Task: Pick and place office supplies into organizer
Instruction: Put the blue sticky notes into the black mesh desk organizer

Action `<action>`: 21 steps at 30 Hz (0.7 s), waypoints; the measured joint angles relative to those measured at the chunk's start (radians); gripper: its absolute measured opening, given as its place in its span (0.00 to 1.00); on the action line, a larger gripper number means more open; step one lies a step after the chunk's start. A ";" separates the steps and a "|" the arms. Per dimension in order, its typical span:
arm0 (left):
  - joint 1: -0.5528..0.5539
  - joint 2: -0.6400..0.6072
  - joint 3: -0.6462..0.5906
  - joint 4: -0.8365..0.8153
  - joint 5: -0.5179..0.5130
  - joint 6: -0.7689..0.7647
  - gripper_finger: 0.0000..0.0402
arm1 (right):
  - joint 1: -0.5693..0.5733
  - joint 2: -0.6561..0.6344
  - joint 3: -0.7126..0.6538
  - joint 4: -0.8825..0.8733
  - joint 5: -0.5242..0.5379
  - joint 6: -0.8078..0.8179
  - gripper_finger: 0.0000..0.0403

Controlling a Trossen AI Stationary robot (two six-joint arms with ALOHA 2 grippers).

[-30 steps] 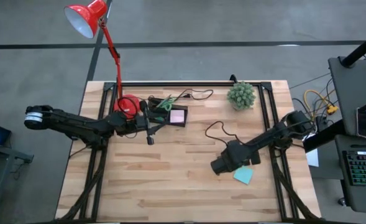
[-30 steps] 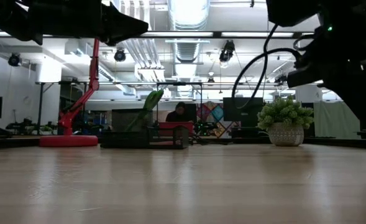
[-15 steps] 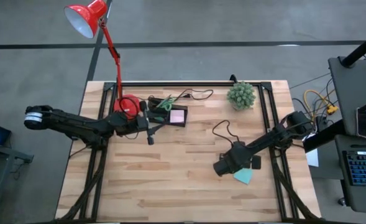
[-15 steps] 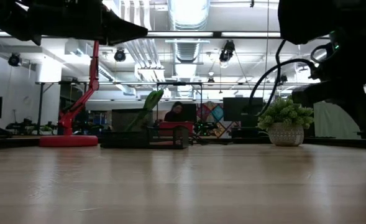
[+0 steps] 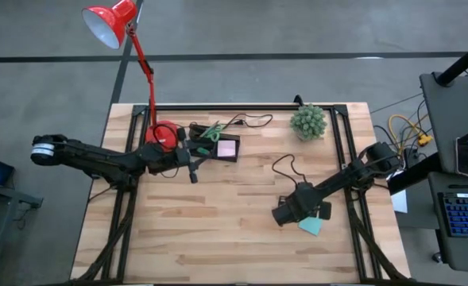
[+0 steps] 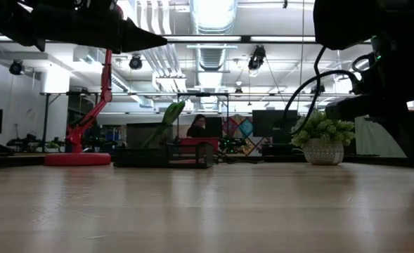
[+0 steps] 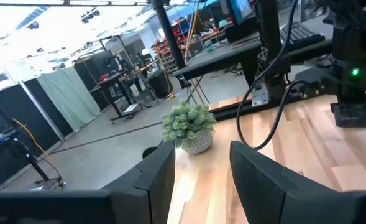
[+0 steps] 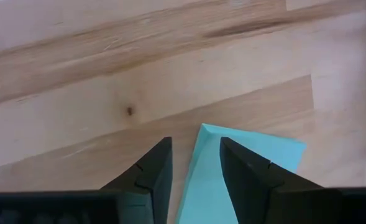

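The teal sticky pad [image 5: 311, 226] lies flat on the table near its right edge. My right gripper [image 8: 194, 149] is open and points down at the pad [image 8: 248, 165], one finger on each side of its corner; I see no touch. The black organizer [image 5: 214, 144] stands at the far side, with a pink pad [image 5: 227, 148] in its low tray and green-handled scissors [image 5: 210, 131] sticking up from its taller section. My left gripper [image 7: 201, 158] is open and empty, and hovers by the organizer's near left corner [image 5: 189, 164]. I cannot make out the pencil or the tiny pieces.
The red lamp's base [image 5: 165, 132] sits just left of the organizer, its arm reaching past the far edge. A potted plant [image 5: 308, 121] stands at the far right. A black cable [image 5: 284, 168] loops over the right arm. Bare wood fills the middle and near side.
My right gripper has moved down a little toward the teal pad, staying open. The left gripper's tip has barely moved, as the low view shows. The pad and the organizer have stayed where they were.
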 joint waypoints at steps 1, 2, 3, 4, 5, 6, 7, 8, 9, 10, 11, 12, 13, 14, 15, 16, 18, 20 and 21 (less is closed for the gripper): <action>0.000 0.000 0.000 -0.006 0.000 0.004 0.35 | 0.001 0.003 -0.001 0.000 -0.004 0.003 0.31; 0.000 0.000 0.000 -0.015 0.000 0.007 0.35 | 0.002 0.006 -0.002 0.000 -0.011 0.005 0.31; 0.000 0.000 0.000 -0.024 -0.001 0.008 0.35 | 0.003 0.011 -0.002 0.000 -0.021 0.005 0.31; 0.000 0.000 -0.001 -0.026 -0.004 0.009 0.35 | 0.004 0.017 -0.002 0.000 -0.032 0.005 0.30; 0.000 0.000 -0.001 -0.025 -0.008 0.010 0.35 | 0.006 0.025 -0.002 0.000 -0.041 0.005 0.30; 0.000 0.000 -0.001 -0.025 -0.009 0.010 0.35 | 0.008 0.031 -0.002 0.000 -0.045 0.006 0.31; 0.000 0.000 -0.001 -0.024 -0.009 0.010 0.35 | 0.008 0.042 -0.002 0.003 -0.052 0.008 0.31; 0.000 0.000 -0.001 -0.025 -0.009 0.010 0.35 | 0.008 0.053 -0.002 0.004 -0.059 0.013 0.31; 0.000 0.000 -0.001 -0.025 -0.009 0.010 0.35 | 0.009 0.062 -0.001 0.004 -0.062 0.020 0.31; 0.000 0.000 -0.001 -0.024 -0.009 0.010 0.35 | 0.010 0.070 0.003 0.004 -0.063 0.023 0.31; 0.000 0.000 -0.001 -0.024 -0.009 0.010 0.35 | 0.011 0.075 0.005 0.002 -0.063 0.023 0.32; 0.000 0.000 -0.001 -0.024 -0.010 0.010 0.35 | 0.011 0.078 0.006 0.002 -0.063 0.023 0.32; 0.000 0.000 -0.001 -0.025 -0.011 0.010 0.35 | 0.012 0.085 0.006 0.002 -0.063 0.023 0.32; 0.000 0.000 -0.001 -0.024 -0.012 0.010 0.35 | 0.012 0.087 0.007 -0.001 -0.062 0.024 0.31; 0.000 0.000 -0.001 -0.023 -0.012 0.010 0.35 | 0.013 0.087 0.006 0.000 -0.062 0.023 0.31; 0.000 0.000 -0.001 -0.024 -0.012 0.010 0.35 | 0.013 0.087 0.006 0.001 -0.062 0.023 0.30; 0.000 0.000 -0.001 -0.024 -0.012 0.010 0.35 | 0.013 0.088 0.006 0.002 -0.064 0.015 0.28; 0.000 0.000 -0.001 -0.023 -0.012 0.010 0.35 | 0.013 0.085 0.005 0.004 -0.078 -0.022 0.26; 0.000 0.000 -0.001 -0.024 -0.012 0.009 0.35 | 0.012 0.085 0.005 0.005 -0.086 -0.042 0.24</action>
